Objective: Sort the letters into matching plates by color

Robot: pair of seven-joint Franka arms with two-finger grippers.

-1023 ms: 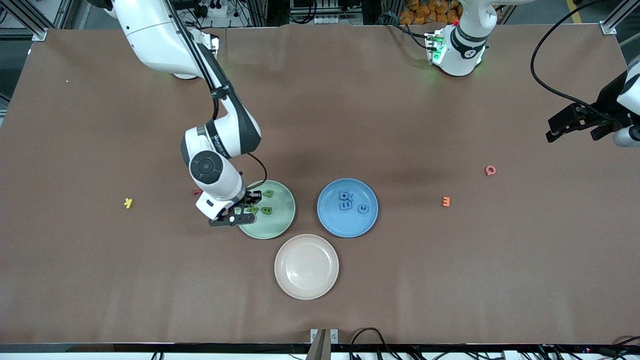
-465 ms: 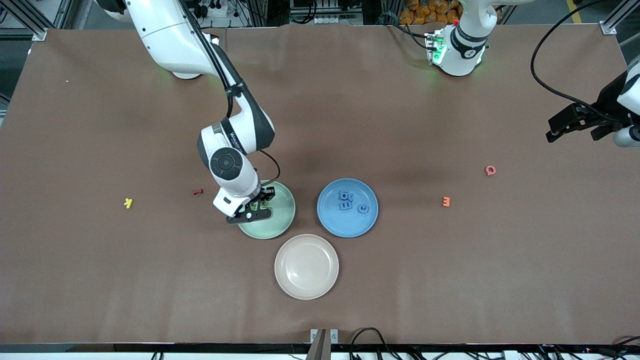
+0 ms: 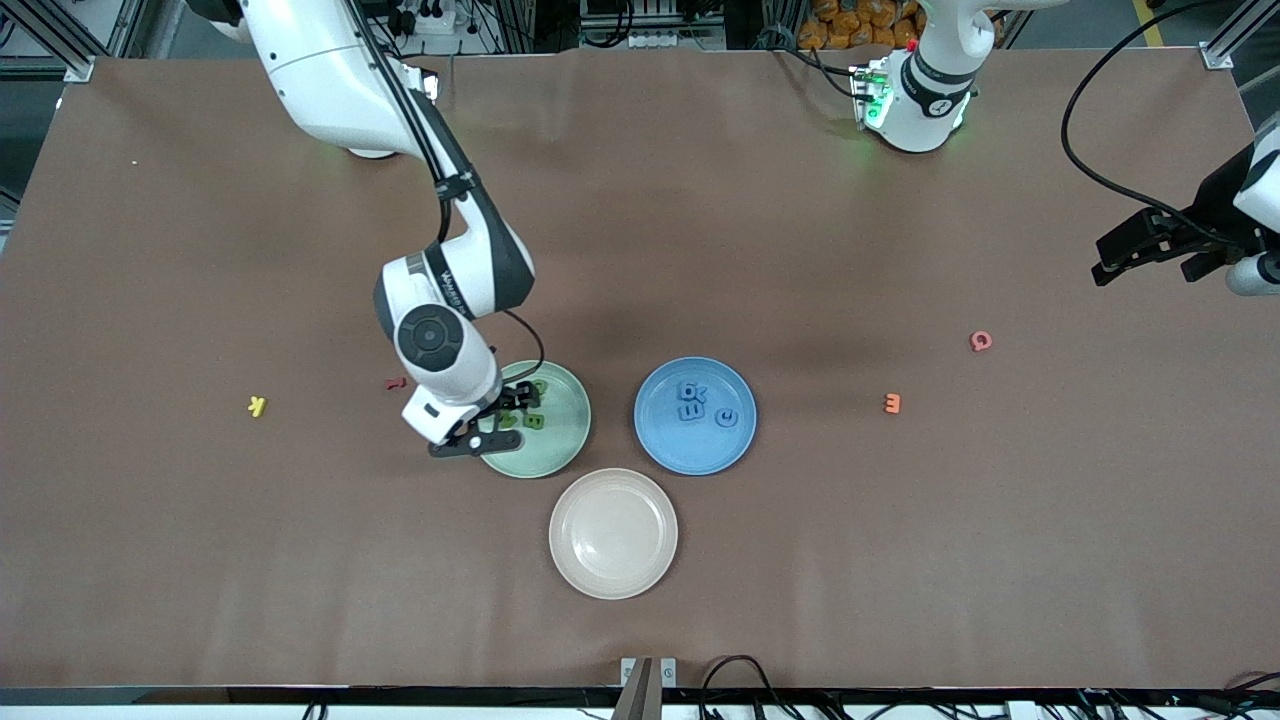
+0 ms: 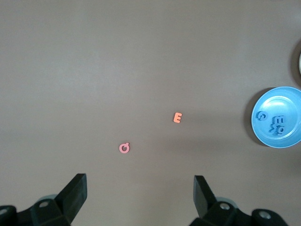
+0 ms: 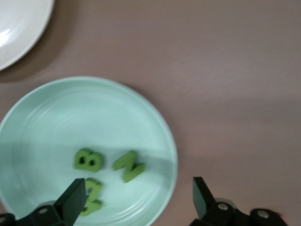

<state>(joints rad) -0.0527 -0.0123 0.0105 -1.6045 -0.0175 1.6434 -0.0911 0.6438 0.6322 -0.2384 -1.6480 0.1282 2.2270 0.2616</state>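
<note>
A robotics lab, not a home — two white arms bolted along one edge of a wide table (image 3: 700, 200) under brown covering, aluminium framing (image 3: 60, 40) at its corners, black cables (image 3: 1100, 150) trailing across, power strips (image 3: 650, 25) and wiring past the table's edge.

We see the brown worktop (image 3: 700, 250) evenly and softly lit from overhead, with no harsh glare. A faint dark shadow patch lies on it above the blue plate (image 3: 695, 415), and the right arm (image 3: 440, 300) casts only a soft shadow. The beige plate (image 3: 613, 533) carries a mild sheen. The right wrist view is smeared by blur, softening the green letters (image 5: 106, 169); the left wrist view is sharper.
</note>
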